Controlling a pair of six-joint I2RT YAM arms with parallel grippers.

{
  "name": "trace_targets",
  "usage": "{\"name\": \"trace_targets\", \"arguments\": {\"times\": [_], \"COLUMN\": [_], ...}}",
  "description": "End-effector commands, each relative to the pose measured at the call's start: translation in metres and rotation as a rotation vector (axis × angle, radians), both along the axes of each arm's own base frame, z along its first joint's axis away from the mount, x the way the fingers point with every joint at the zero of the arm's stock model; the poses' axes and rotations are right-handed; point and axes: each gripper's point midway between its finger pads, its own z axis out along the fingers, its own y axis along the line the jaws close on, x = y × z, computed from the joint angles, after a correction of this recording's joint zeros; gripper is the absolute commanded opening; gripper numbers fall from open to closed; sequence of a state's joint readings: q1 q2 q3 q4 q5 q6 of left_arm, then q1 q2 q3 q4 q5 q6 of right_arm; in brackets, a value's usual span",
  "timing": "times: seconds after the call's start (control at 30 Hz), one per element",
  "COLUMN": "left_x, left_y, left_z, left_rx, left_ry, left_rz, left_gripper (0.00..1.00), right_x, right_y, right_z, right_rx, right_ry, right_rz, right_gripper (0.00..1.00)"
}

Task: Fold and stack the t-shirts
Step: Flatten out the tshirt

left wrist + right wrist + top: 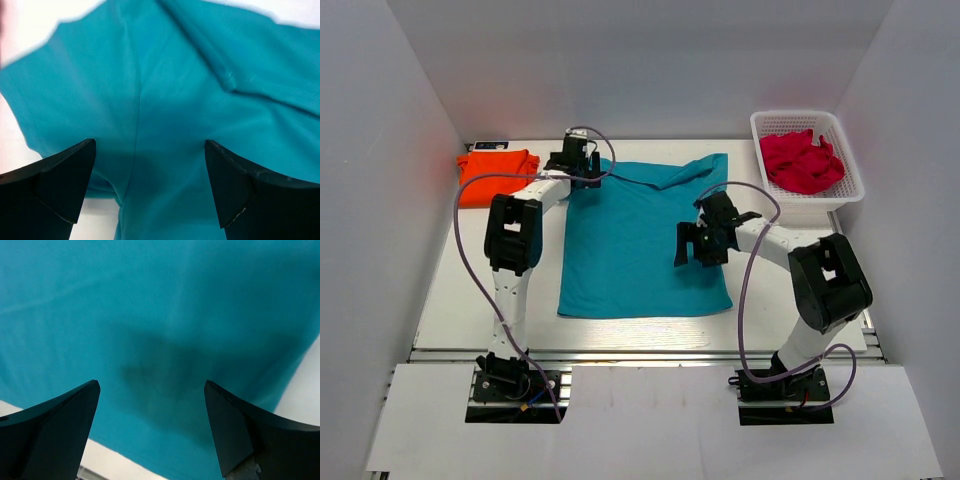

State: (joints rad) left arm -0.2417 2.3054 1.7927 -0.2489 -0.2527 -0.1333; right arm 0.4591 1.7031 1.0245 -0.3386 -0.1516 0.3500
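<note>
A teal t-shirt [640, 240] lies spread on the white table, its top right part folded over toward the middle. An orange t-shirt [496, 174] lies folded at the back left. My left gripper [582, 170] is open and empty, just above the teal shirt's top left corner by the sleeve seam [137, 110]. My right gripper [692, 250] is open and empty over the shirt's right side; its wrist view shows flat teal fabric [165, 330] with the hem edge below.
A white basket [808, 195] at the back right holds red garments [802, 160]. White walls enclose the table on three sides. A dark flat item [488, 146] lies behind the orange shirt.
</note>
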Motion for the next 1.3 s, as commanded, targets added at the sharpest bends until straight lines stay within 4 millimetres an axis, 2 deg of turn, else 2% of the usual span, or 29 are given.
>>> {"name": "trace_targets", "arguments": {"times": [0.0, 0.07, 0.1, 0.13, 0.17, 0.2, 0.27, 0.3, 0.33, 0.37, 0.4, 0.43, 0.47, 0.5, 0.53, 0.57, 0.6, 0.63, 0.7, 0.73, 0.77, 0.8, 0.83, 0.9, 1.0, 1.1, 1.13, 1.17, 1.27], "left_x": [-0.02, -0.031, -0.049, -0.058, -0.067, -0.09, -0.115, -0.138, -0.155, -0.183, -0.2, -0.213, -0.253, -0.27, -0.281, -0.316, -0.335, -0.362, -0.389, -0.403, -0.416, -0.433, -0.449, -0.471, -0.488, -0.483, -0.472, -0.468, -0.437], "left_y": [0.011, 0.011, 0.014, 0.015, 0.016, 0.017, 0.016, 0.013, 0.01, 0.008, 0.002, -0.004, -0.019, -0.031, -0.042, -0.06, -0.071, -0.079, -0.086, -0.089, -0.091, -0.097, -0.108, -0.119, -0.115, -0.12, -0.127, -0.129, -0.146], "left_z": [-0.018, -0.021, -0.038, -0.042, -0.04, -0.058, -0.068, -0.074, -0.079, -0.091, -0.093, -0.084, -0.095, -0.095, -0.092, -0.087, -0.084, -0.083, -0.077, -0.074, -0.07, -0.067, -0.056, -0.046, -0.042, -0.036, -0.032, -0.031, -0.014], "left_rx": [-0.054, -0.07, -0.074, -0.082, -0.092, -0.107, -0.141, -0.175, -0.181, -0.189, -0.219, -0.26, -0.337, -0.378, -0.428, -0.526, -0.556, -0.603, -0.585, -0.585, -0.586, -0.587, -0.649, -0.671, -0.571, -0.489, -0.447, -0.42, -0.381], "left_ry": [0.063, 0.089, 0.142, 0.159, 0.169, 0.23, 0.29, 0.336, 0.378, 0.444, 0.482, 0.503, 0.603, 0.63, 0.63, 0.695, 0.732, 0.8, 0.867, 0.906, 0.953, 0.991, 1.033, 1.088, 1.141, 1.134, 1.095, 1.082, 0.97], "left_rz": [0.058, 0.066, 0.085, 0.099, 0.113, 0.125, 0.141, 0.14, 0.146, 0.146, 0.158, 0.148, 0.086, 0.041, -0.008, -0.109, -0.159, -0.198, -0.235, -0.25, -0.26, -0.299, -0.358, -0.434, -0.426, -0.465, -0.491, -0.51, -0.571], "left_gripper": [1.0, 1.0, 1.0, 1.0, 1.0, 1.0, 1.0, 1.0, 1.0, 1.0, 1.0, 1.0, 1.0, 1.0, 1.0, 1.0, 1.0, 1.0, 1.0, 1.0, 1.0, 1.0, 1.0, 1.0, 1.0, 1.0, 1.0, 1.0, 1.0], "right_x": [-0.002, 0.002, 0.008, 0.015, 0.017, 0.027, 0.038, 0.06, 0.064, 0.067, 0.078, 0.092, 0.097, 0.111, 0.127, 0.145, 0.147, 0.17, 0.179, 0.2, 0.205, 0.21, 0.227, 0.236, 0.254, 0.264, 0.265, 0.268, 0.266], "right_y": [-0.003, -0.008, -0.009, -0.01, -0.016, -0.023, -0.033, -0.038, -0.047, -0.056, -0.06, -0.063, -0.068, -0.074, -0.074, -0.075, -0.078, -0.073, -0.073, -0.067, -0.066, -0.063, -0.059, -0.054, -0.042, -0.031, -0.028, -0.026, -0.021], "right_z": [-0.002, -0.017, -0.017, -0.015, -0.023, -0.025, -0.029, -0.022, -0.024, -0.03, -0.029, -0.022, -0.023, -0.028, -0.02, -0.011, -0.029, -0.013, -0.032, -0.014, -0.023, -0.023, -0.022, -0.022, -0.015, 0.002, 0.006, 0.021, 0.046], "right_rx": [0.028, -0.013, -0.025, -0.03, -0.054, -0.085, -0.113, -0.106, -0.14, -0.166, -0.172, -0.177, -0.199, -0.206, -0.209, -0.2, -0.224, -0.202, -0.206, -0.172, -0.179, -0.175, -0.16, -0.145, -0.096, -0.062, -0.05, -0.044, -0.031], "right_ry": [0.048, 0.078, 0.074, 0.066, 0.092, 0.077, 0.09, 0.067, 0.074, 0.098, 0.088, 0.064, 0.063, 0.062, 0.026, -0.008, 0.017, -0.039, -0.019, -0.075, -0.075, -0.085, -0.122, -0.145, -0.204, -0.271, -0.284, -0.319, -0.38], "right_rz": [-0.075, -0.099, -0.12, -0.129, -0.16, -0.197, -0.247, -0.296, -0.325, -0.348, -0.357, -0.372, -0.377, -0.392, -0.374, -0.38, -0.359, -0.348, -0.327, -0.312, -0.291, -0.278, -0.246, -0.224, -0.184, -0.125, -0.112, -0.091, -0.031], "right_gripper": [0.9, 0.9, 0.9, 0.9, 0.9, 0.9, 0.9, 0.9, 0.9, 0.9, 0.9, 0.9, 0.9, 0.9, 0.9, 0.9, 0.9, 0.9, 0.9, 0.9, 0.9, 0.9, 0.9, 0.9, 0.9, 0.9, 0.9, 0.9, 0.9]}}
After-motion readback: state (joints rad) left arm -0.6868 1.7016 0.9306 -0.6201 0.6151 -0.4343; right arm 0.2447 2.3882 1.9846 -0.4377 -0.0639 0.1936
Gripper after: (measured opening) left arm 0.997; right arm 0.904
